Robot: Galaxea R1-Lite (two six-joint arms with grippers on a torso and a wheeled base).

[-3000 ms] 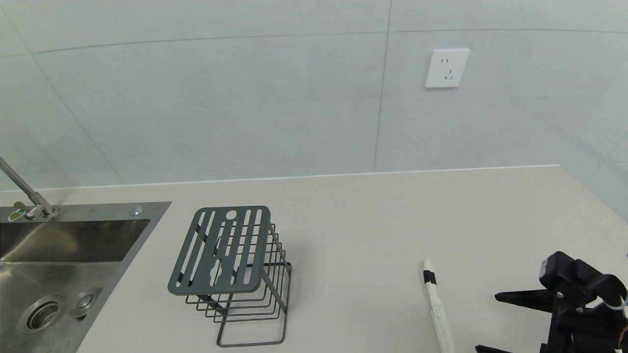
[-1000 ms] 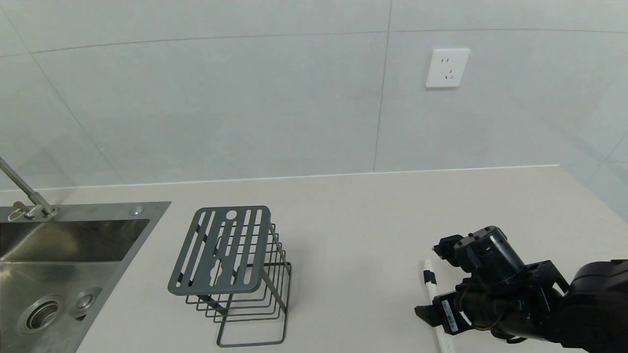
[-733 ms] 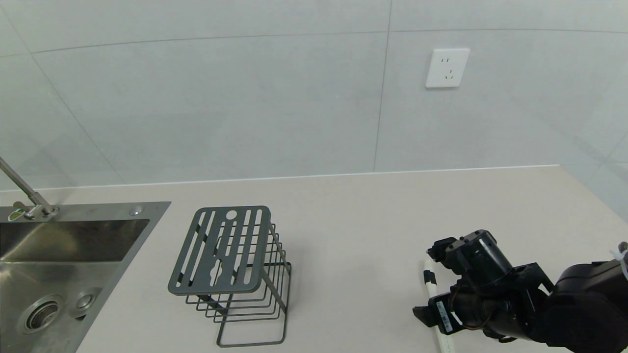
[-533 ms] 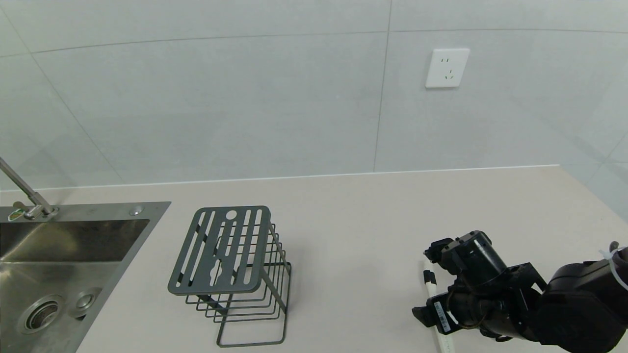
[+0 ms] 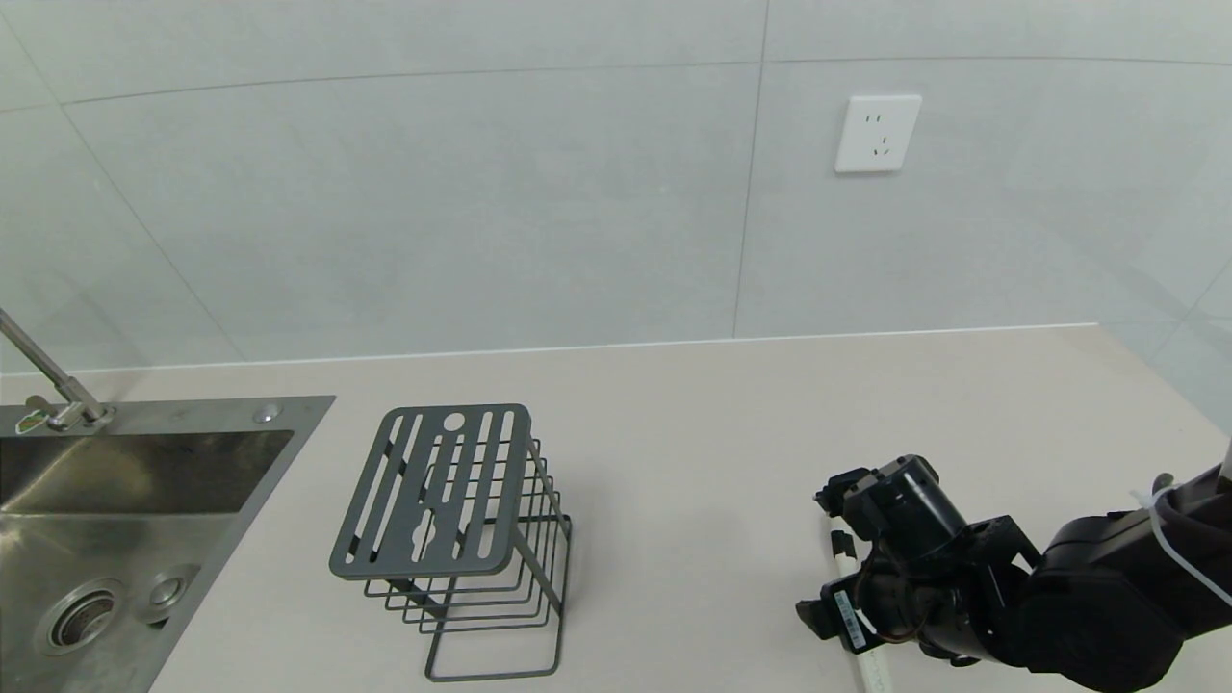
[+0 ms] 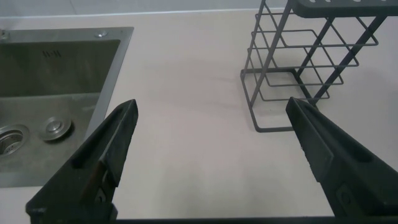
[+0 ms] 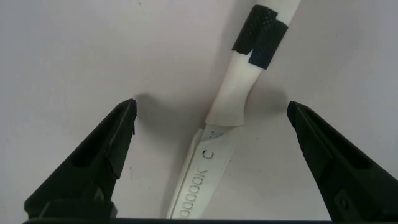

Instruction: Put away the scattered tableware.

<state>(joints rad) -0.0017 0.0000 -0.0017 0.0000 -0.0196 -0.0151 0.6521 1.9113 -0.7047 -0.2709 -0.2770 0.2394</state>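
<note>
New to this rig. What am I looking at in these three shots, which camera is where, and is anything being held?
It is a two-armed robot working at a kitchen counter. The wide picture comes from a camera on its head, looking forward and down. The other two come from a camera on each wrist, looking out between that arm's two black fingers.

On the counter there is a steel sink at the robot's left, a dark wire rack beside it, and a white knife with a black band on its handle at the right.

The right gripper is low over the knife, with its fingers open on either side of it and not closed on it. The left gripper is open and held back, pointing toward the sink and rack. Nothing is held.
</note>
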